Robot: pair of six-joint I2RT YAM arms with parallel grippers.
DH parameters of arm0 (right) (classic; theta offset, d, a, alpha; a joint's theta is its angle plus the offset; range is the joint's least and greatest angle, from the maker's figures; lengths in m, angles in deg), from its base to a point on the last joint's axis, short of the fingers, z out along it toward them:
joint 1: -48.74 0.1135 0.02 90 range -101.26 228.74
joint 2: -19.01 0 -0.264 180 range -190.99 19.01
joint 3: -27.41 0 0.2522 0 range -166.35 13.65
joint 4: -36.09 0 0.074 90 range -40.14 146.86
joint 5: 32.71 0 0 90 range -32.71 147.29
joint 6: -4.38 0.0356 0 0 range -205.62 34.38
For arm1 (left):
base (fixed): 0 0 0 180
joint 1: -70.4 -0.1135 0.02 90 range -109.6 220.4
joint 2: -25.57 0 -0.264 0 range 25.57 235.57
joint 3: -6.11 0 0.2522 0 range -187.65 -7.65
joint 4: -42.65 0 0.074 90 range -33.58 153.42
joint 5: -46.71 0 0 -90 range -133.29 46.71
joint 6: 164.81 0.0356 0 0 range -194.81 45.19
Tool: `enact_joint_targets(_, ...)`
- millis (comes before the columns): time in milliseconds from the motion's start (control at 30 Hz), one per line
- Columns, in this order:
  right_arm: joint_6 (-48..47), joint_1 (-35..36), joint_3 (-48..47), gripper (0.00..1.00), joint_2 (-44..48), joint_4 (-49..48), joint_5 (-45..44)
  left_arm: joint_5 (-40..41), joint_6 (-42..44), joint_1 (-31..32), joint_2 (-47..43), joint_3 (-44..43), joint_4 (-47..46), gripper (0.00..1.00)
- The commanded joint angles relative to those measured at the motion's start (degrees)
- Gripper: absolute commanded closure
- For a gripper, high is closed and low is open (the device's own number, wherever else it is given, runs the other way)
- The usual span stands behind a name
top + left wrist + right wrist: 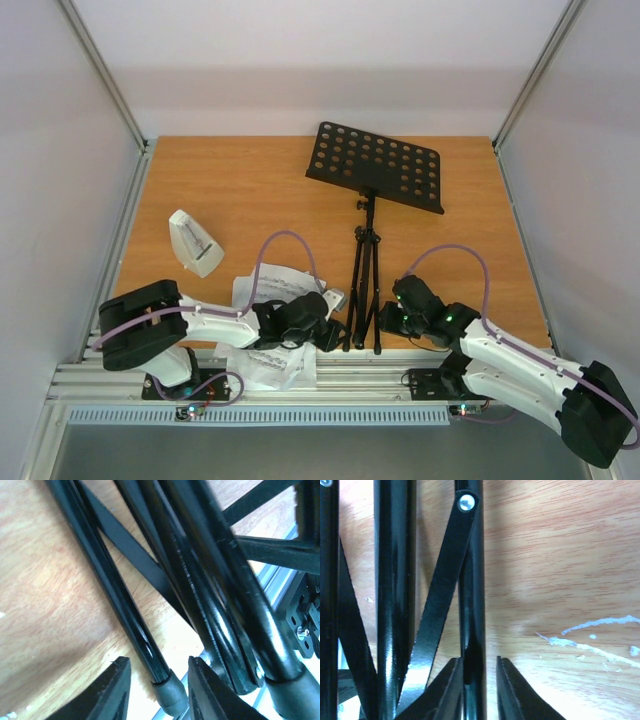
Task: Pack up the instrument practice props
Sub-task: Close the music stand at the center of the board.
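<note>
down low, l gripper (159,660) loose astride music stand (116,600) leg, r gripper (478,659) likewise (neither clamped)

The black tripod music stand (366,240) lies centrally on the wooden tabletop (250,180), desk far, legs near. A small white pyramid-shaped metronome (194,242) sits to its left. White printed sheet-music pages (262,290) lie nearer, seemingly partly under the left arm (215,320).
</note>
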Motion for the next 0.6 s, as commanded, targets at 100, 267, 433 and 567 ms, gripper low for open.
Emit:
enact_joint_targets(100, 0.0, 0.6, 0.5, 0.84, -2.8, -4.2, 2.4, -0.9, -0.2, 0.3, 2.8, -0.1, -3.4, 0.71)
enact_joint_targets(267, 0.3, 1.0, 0.7, 0.87, -5.6, -7.6, 3.2, -1.4, 0.3, 0.2, 4.1, -0.5, -3.0, 0.73)
enact_joint_targets(433, 0.8, 2.1, 0.7, 0.89, -8.3, -11.0, 3.6, -2.4, 0.3, 0.3, 5.2, -0.7, -4.1, 0.74)
enact_joint_targets(567, 2.0, 2.8, 1.2, 0.9, -10.5, -14.7, 4.3, -3.0, 0.5, 0.3, 5.4, -0.8, -5.1, 0.75)
